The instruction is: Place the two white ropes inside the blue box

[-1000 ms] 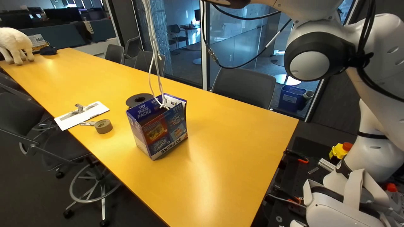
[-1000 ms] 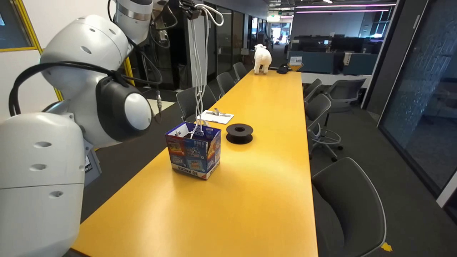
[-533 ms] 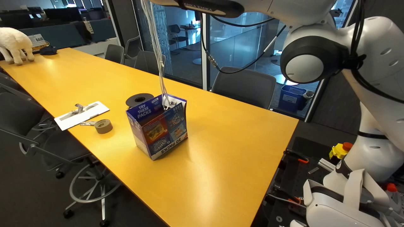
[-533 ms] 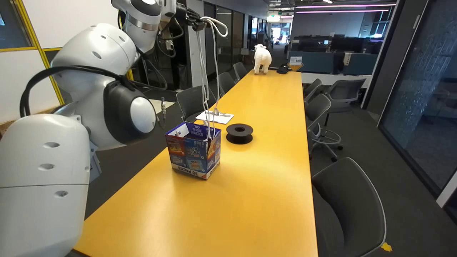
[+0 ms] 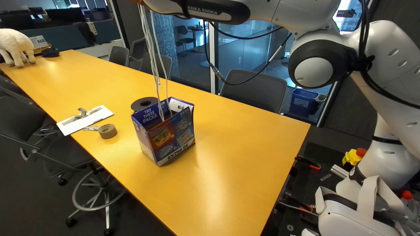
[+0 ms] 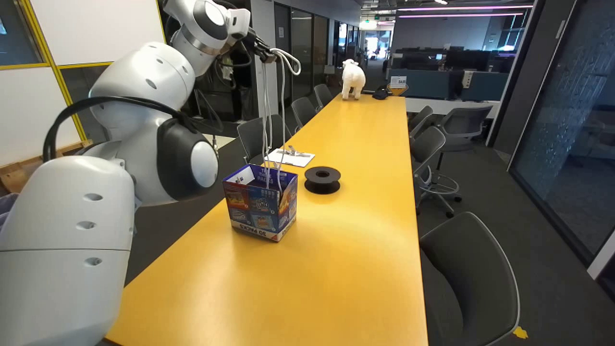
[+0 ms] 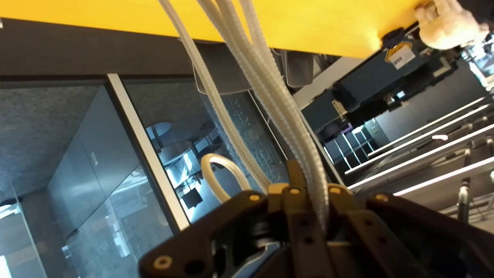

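White braided ropes dip partly out of sight inside the open-topped blue printed cardboard box (how many strands, I cannot tell); above, they hang long and loop-topped, grasped in the black two-fingered hand.

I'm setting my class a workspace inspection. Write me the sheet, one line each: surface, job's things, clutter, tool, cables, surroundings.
Surface: yellow table, glare on top.
Job's things: white ropes hang from the tool, lower parts inside the blue box; strands overlap, count unclear.
Clutter: black spool beside the box; clipboard and tape roll on the table; white stuffed animal at its far end.
Tool: shut on the ropes, above the box.
Cables: black cables run along the arm.
Surroundings: gray chairs on both sides of the table; white headset near the arm's base.
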`<state>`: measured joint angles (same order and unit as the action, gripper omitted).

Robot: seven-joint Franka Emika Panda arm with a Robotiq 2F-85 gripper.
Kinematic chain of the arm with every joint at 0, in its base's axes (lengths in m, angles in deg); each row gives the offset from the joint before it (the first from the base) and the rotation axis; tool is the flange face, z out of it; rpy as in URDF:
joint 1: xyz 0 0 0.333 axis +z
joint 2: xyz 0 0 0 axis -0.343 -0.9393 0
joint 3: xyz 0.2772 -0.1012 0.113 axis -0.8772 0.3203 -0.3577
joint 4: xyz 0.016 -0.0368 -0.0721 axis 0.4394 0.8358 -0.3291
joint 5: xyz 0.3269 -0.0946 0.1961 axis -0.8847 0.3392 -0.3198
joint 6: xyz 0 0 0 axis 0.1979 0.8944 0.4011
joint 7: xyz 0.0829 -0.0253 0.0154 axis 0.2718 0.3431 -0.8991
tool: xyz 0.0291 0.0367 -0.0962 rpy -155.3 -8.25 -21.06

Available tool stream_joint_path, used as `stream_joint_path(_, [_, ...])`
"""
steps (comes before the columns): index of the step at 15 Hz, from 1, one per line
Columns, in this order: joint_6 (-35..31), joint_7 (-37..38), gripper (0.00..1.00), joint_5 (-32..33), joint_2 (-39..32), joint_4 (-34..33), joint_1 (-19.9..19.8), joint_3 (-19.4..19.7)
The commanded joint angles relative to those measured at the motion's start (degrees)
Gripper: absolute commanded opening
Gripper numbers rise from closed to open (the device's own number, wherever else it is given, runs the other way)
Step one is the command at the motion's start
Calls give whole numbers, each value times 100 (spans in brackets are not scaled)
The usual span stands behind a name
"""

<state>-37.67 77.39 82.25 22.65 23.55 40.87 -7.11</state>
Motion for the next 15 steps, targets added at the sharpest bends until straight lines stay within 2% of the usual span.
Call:
stream_joint_path(1, [106, -682, 5, -736, -112, -204, -283, -252])
stream_joint_path(8, [591, -1741, 5, -2194, -390, -176, -750, -611])
stream_joint_path(15, [1140, -2274, 5, -2688, -690, -171, -740, -779])
